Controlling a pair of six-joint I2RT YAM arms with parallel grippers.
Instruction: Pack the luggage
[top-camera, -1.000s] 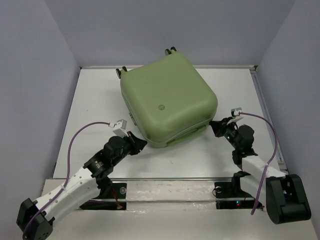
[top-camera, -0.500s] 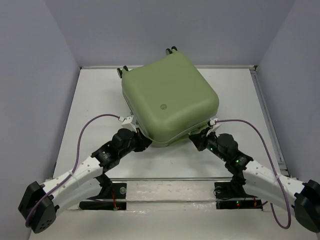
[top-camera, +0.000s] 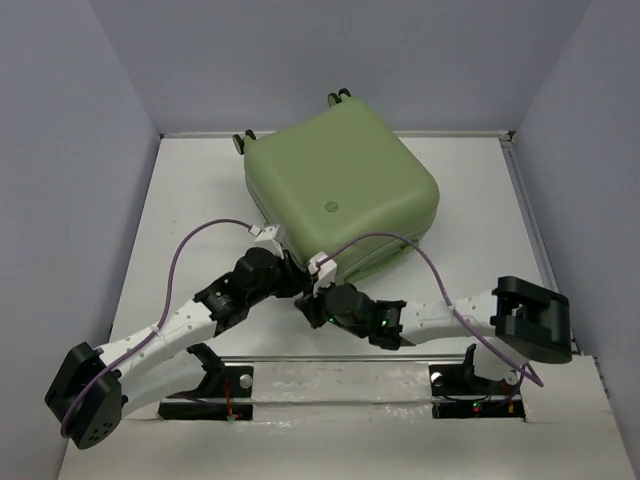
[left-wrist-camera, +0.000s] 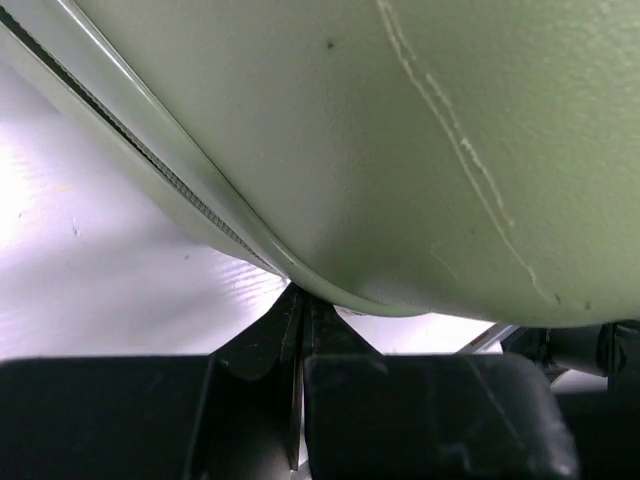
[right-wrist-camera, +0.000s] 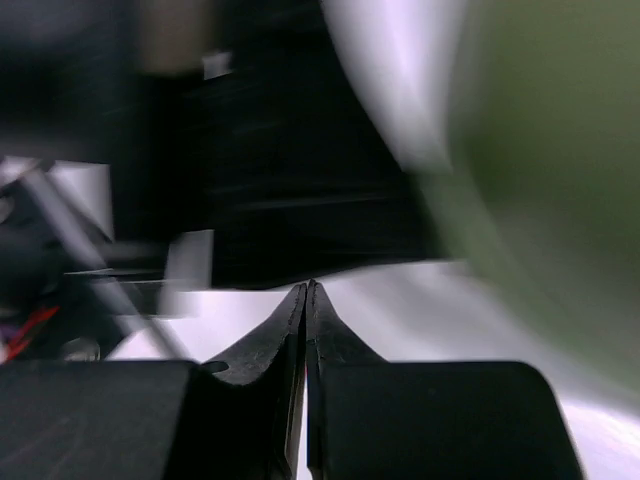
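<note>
The luggage (top-camera: 340, 195) lies flat on the table (top-camera: 200, 200) w/ both shell halves shut, logo (top-camera: 329, 207) up and wheels (top-camera: 340, 97) on its far side, so its contents are hidden. The left gripper (left-wrist-camera: 300, 300) is at the luggage's near corner, jaws pressed together w/ nothing btwn them, tips right under the zip seam. The right gripper (right-wrist-camera: 306, 290) is just beside it, near that same corner, jaws also fully closed and empty.
</note>
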